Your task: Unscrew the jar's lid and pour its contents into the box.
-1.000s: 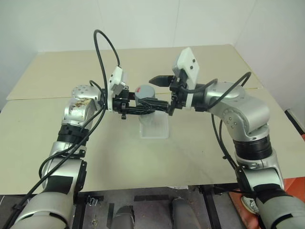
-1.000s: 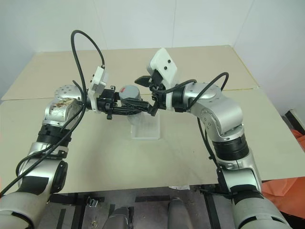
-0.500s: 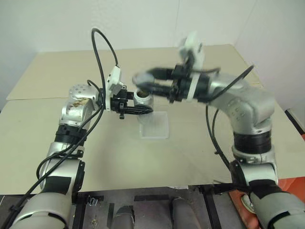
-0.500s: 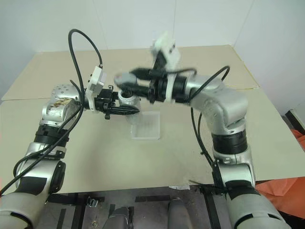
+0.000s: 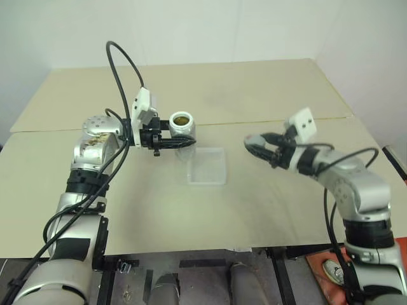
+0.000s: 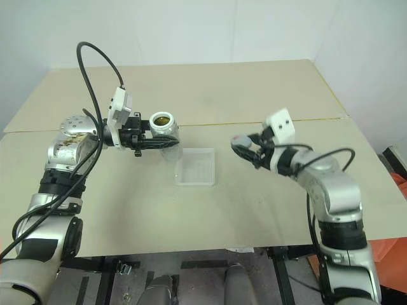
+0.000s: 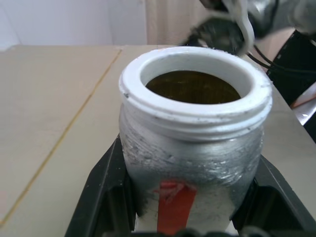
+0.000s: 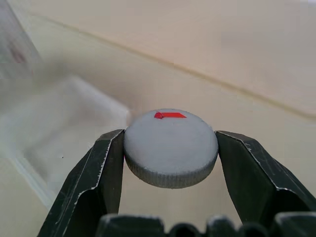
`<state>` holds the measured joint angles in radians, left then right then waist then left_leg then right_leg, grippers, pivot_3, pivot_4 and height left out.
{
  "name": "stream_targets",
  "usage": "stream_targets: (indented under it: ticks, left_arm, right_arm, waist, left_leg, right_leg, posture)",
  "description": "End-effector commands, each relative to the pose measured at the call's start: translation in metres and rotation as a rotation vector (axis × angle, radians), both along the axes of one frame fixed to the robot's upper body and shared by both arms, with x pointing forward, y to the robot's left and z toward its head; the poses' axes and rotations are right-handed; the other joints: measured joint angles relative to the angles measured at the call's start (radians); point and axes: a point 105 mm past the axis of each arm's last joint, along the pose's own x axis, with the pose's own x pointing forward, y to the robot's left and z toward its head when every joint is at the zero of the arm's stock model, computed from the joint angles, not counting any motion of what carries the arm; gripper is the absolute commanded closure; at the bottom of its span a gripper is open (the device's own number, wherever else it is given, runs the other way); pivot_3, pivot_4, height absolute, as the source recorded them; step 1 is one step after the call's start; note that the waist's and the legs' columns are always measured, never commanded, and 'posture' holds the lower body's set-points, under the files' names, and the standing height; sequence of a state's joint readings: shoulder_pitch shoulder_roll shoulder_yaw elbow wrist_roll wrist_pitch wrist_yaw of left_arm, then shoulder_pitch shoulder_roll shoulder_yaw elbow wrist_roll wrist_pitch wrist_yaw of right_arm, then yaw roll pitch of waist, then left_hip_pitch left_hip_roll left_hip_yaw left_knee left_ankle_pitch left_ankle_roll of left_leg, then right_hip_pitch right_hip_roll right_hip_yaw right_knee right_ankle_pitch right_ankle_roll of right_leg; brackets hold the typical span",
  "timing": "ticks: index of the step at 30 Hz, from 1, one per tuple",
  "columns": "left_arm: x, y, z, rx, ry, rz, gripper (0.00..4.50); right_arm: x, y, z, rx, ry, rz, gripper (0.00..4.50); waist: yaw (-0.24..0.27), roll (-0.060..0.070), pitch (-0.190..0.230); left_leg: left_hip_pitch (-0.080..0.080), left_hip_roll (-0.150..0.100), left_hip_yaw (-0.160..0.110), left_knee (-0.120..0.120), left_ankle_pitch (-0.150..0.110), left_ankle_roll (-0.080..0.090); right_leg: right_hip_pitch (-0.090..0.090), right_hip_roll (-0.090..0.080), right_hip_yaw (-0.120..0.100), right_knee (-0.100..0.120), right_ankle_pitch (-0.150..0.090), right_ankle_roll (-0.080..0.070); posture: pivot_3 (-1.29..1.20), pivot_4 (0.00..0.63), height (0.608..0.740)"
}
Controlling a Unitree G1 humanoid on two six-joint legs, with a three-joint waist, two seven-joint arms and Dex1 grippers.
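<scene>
The big tan table (image 5: 254,82) holds the box (image 5: 206,166), which sits flat near the middle with nothing in it that I can see. Up and a little to the left of the box, the left gripper (image 5: 180,141) pinches the jar (image 5: 182,129) around its middle and holds it upright in the air. The jar's mouth is open. Over on the right side, well apart from the jar, the right gripper (image 6: 245,147) pinches the lid (image 8: 171,146) by its edge, high above the table. So the lid is off, and pouring comes next, I think. To pour well, the left arm should bring the jar's mouth right over the middle of the box, then tip it slowly so the little bits do not bounce out. The lid should stay out of the way, or be set down on the table. The contents (image 7: 192,87) look like a dark brown patch deep inside the jar, so I cannot count the pieces. The jar's bottom is hidden by the gripper, and its label is partly cut off.
</scene>
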<state>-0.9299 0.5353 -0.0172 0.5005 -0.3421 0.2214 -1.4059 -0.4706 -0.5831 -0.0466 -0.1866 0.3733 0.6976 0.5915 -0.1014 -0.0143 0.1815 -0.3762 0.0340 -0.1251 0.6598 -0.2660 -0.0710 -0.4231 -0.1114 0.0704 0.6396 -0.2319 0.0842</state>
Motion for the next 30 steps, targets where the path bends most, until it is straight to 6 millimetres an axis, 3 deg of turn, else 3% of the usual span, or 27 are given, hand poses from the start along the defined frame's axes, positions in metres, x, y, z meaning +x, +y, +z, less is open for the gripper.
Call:
stream_targets:
  ticks: [1, 3, 4, 7, 10, 13, 15, 18, 23, 27, 30]
  left_arm:
    - [0.003, 0.008, 0.013, -0.012, -0.064, 0.048, 2.55]
    - [0.004, 0.008, 0.013, -0.005, -0.076, 0.064, 2.55]
    - [0.005, 0.008, 0.013, -0.002, -0.084, 0.073, 2.55]
    - [0.010, 0.005, 0.013, -0.001, -0.129, 0.118, 2.55]
    - [0.016, 0.001, 0.015, -0.010, -0.203, 0.174, 2.55]
    - [0.029, -0.005, 0.021, 0.053, -0.411, 0.291, 2.55]
    - [0.039, -0.009, 0.022, 0.237, -0.733, 0.373, 2.55]
    - [0.045, -0.021, 0.025, 0.453, -1.180, 0.367, 2.55]
    - [0.042, -0.055, 0.035, 0.536, -1.785, 0.211, 2.55]
    - [0.038, -0.077, 0.019, 0.523, -1.934, 0.063, 2.55]
    - [0.043, -0.086, -0.005, 0.657, -2.048, -0.088, 2.55]
  right_arm:
    - [0.006, -0.009, -0.024, -0.038, 0.005, -0.080, 1.70]
    - [0.008, -0.012, -0.039, -0.058, 0.029, -0.106, 0.98]
    - [0.008, -0.013, -0.044, -0.065, 0.044, -0.108, 0.84]
    - [0.006, -0.014, -0.048, -0.069, 0.060, -0.097, 0.05]
    - [0.003, -0.017, -0.032, -0.100, 0.032, -0.083, 0.05]
    - [-0.011, -0.010, 0.011, -0.073, -0.005, 0.021, 0.05]
    - [-0.029, -0.002, 0.036, -0.048, 0.038, 0.141, 0.05]
    - [-0.051, 0.009, 0.052, -0.062, 0.151, 0.299, 0.05]
    - [-0.061, 0.017, 0.063, -0.110, 0.253, 0.378, 0.05]
    - [-0.058, 0.025, 0.075, -0.124, 0.236, 0.392, 0.05]
    - [-0.055, 0.030, 0.091, -0.095, 0.194, 0.386, 0.05]
  waist:
    - [0.000, 0.000, 0.000]
    - [0.001, 0.000, 0.000]
    - [0.002, 0.000, 0.000]
    - [0.004, 0.000, 0.000]
    - [0.007, 0.000, 0.000]
    - [0.012, 0.000, 0.000]
    - [0.012, 0.001, 0.000]
    - [0.022, 0.000, 0.000]
    - [0.051, 0.000, 0.001]
    - [0.066, 0.000, 0.001]
    - [0.067, 0.000, 0.001]
  left_leg:
    - [0.002, 0.000, 0.000, 0.000, 0.000, 0.000]
    - [0.002, 0.000, 0.000, 0.000, 0.000, 0.000]
    - [0.002, 0.000, 0.000, 0.000, 0.000, 0.000]
    - [0.001, 0.000, 0.000, 0.000, 0.000, 0.000]
    - [0.001, 0.000, 0.000, 0.000, 0.000, 0.000]
    - [0.000, 0.000, 0.000, 0.000, 0.000, 0.000]
    - [0.000, 0.000, 0.000, 0.000, 0.000, 0.000]
    - [0.001, 0.000, 0.000, -0.001, 0.000, 0.000]
    - [-0.001, -0.002, 0.000, 0.000, 0.000, 0.000]
    - [-0.005, -0.002, 0.000, 0.001, 0.000, 0.000]
    - [-0.007, -0.002, 0.000, 0.001, 0.000, 0.000]
  right_leg:
    - [0.001, 0.000, 0.000, 0.000, 0.000, 0.000]
    - [0.002, 0.000, 0.000, -0.001, 0.000, 0.000]
    - [0.002, 0.000, 0.000, -0.001, 0.000, 0.000]
    - [0.001, 0.000, 0.000, -0.002, 0.000, 0.000]
    - [0.002, 0.000, 0.000, -0.002, 0.000, 0.000]
    - [0.002, 0.000, 0.000, -0.009, 0.000, 0.000]
    - [0.002, 0.000, 0.000, -0.009, 0.000, 0.000]
    - [0.003, 0.000, 0.000, -0.010, 0.000, 0.000]
    - [0.003, -0.001, 0.000, -0.012, 0.001, 0.002]
    - [0.001, -0.002, 0.000, -0.010, 0.002, 0.003]
    - [-0.001, -0.002, -0.001, -0.009, 0.002, 0.003]
  posture:
    - [0.00, 0.150, 0.740]
    - [0.00, 0.150, 0.740]
    - [0.00, 0.150, 0.740]
    - [0.00, 0.150, 0.740]
    - [0.00, 0.150, 0.740]
    - [0.00, 0.150, 0.740]
    - [0.00, 0.150, 0.740]
    - [0.00, 0.150, 0.740]
    - [0.00, 0.150, 0.740]
    - [0.00, 0.150, 0.740]
    - [0.00, 0.150, 0.740]
